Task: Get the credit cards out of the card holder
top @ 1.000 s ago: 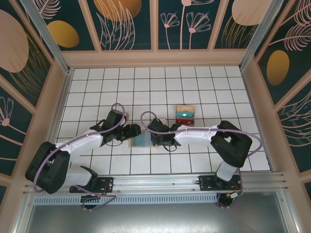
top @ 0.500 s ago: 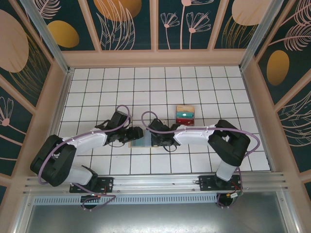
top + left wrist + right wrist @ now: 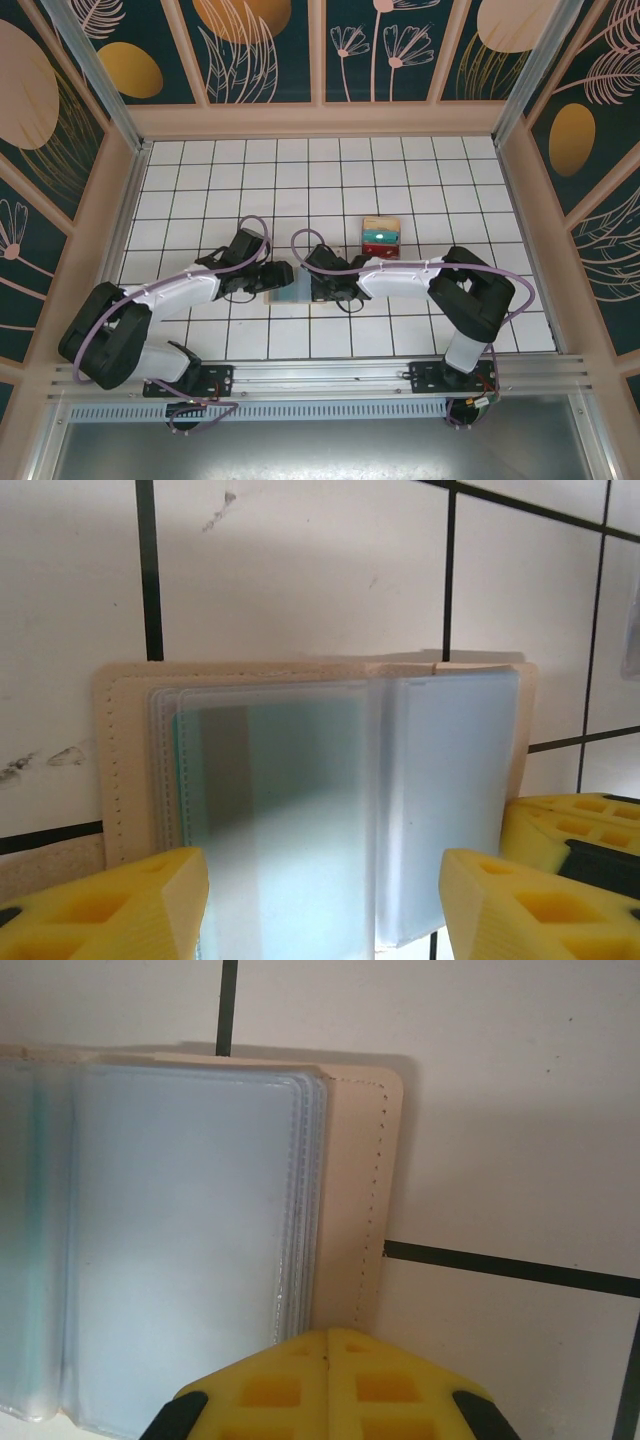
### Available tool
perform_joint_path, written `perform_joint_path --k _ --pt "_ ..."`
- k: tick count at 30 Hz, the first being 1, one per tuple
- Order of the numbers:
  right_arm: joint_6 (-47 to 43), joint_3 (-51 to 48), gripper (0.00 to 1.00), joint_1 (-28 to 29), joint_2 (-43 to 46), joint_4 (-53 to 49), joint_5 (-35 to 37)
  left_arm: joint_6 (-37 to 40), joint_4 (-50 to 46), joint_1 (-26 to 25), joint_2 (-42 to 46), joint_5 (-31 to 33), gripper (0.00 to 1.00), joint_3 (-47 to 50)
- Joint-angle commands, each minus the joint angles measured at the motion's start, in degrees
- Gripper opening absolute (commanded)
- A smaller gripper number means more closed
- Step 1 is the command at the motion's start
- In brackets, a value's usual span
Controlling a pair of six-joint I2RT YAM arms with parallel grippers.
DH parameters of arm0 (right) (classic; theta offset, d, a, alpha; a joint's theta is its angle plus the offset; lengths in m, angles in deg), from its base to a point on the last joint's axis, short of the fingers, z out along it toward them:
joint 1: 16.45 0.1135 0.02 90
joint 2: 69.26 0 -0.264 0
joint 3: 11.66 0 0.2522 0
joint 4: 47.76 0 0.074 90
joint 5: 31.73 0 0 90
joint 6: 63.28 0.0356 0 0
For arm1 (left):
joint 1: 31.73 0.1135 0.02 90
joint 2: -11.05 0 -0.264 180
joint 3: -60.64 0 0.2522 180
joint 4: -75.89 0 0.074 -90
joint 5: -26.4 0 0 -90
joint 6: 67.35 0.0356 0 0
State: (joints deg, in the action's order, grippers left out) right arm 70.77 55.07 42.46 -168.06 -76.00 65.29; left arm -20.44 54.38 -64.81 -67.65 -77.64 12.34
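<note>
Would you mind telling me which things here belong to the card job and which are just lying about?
Belongs to the job: open card holder; teal card in its clear sleeve; stack of cards lying apart, farther back; left gripper, open astride the holder; right gripper, shut at its edge.
Merely there: tiled table; patterned walls.

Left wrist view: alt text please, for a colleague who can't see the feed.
A tan card holder lies open on the white tiled table, its clear sleeves facing up and a teal card showing through the left one. The left claw is open, its yellow fingertips at the bottom edge, one on either side of the sleeves.
</note>
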Motion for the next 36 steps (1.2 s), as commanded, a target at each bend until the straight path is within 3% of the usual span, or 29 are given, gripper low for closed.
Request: perform_joint_path --k 1,15,25,29,36 --pt "1.0 -1.4 0.00 -0.1 -3.1 0.7 -2.5 0.6 -1.8 -0.2 -0.1 1.0 0.63 -0.2" --pt "1.0 -0.9 0.00 0.0 -3.7 0.5 -2.7 1.0 -0.9 -0.5 -3.2 0.1 0.62 0.1" --pt "0.8 -0.4 0.00 0.0 -4.4 0.5 -3.2 1.5 3.1 -1.4 -5.1 -5.0 0.62 0.5" --pt "0.6 0.0 0.00 0.0 -4.6 0.3 -3.3 1.8 3.6 -1.6 -5.7 -6.1 0.65 0.2" --pt "0.6 0.1 0.00 0.0 -4.4 -0.1 -2.9 2.0 3.5 -1.6 -4.4 -6.5 0.82 -0.5"
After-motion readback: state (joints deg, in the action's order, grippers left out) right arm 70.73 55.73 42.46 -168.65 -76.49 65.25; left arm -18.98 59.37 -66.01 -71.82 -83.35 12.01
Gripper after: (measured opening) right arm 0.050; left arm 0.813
